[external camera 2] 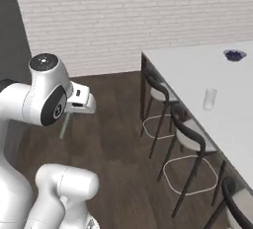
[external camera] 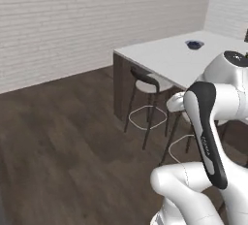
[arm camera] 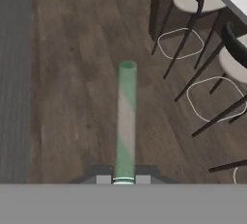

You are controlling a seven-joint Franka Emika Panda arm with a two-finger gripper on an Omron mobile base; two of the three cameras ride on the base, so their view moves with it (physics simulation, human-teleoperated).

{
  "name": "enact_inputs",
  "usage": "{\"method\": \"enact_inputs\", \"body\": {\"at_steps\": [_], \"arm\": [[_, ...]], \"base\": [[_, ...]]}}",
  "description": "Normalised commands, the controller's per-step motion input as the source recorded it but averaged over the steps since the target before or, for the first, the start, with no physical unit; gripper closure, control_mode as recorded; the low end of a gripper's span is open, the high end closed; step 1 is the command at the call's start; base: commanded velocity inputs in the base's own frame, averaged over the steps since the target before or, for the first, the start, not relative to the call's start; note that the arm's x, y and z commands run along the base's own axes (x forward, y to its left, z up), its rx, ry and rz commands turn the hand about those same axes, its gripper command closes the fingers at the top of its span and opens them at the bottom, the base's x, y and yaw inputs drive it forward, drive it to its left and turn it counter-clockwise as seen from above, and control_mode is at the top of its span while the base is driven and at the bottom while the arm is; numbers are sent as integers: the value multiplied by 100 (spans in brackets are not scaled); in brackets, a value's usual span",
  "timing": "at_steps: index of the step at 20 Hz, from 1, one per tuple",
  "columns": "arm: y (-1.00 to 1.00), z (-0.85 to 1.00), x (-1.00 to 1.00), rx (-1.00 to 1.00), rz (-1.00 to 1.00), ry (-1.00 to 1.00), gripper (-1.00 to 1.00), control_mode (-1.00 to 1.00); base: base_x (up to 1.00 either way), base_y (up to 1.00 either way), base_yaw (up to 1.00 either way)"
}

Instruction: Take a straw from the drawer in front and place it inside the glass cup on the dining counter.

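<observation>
A green-and-white striped straw (arm camera: 126, 121) is clamped between the closed tips of the gripper (arm camera: 124, 179), held above dark wood floor (arm camera: 72, 97); the glass cup (external camera 2: 209, 99) is seen upright on the white dining counter (external camera 2: 197, 70), beside bar stools (external camera 2: 185, 134); a blue-filled bowl (external camera 2: 234, 55) is set farther along.

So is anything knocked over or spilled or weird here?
Nothing stands out. The glass cup stands upright on the dining counter, the blue bowl sits level farther along, and the stools are tucked in neatly. The claw is shut on a green straw, held out over the wooden floor.
</observation>
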Motion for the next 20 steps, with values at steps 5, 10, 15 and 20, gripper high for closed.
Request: {"method": "enact_inputs", "body": {"at_steps": [5,10,15,20], "arm": [[0,0,0,0,0,0,100,100],[0,0,0,0,0,0,100,100],[0,0,0,0,0,0,100,100],[0,0,0,0,0,0,100,100]], "base": [[70,46,-64],[59,50,-66],[51,65,-63],[54,64,-61]]}}
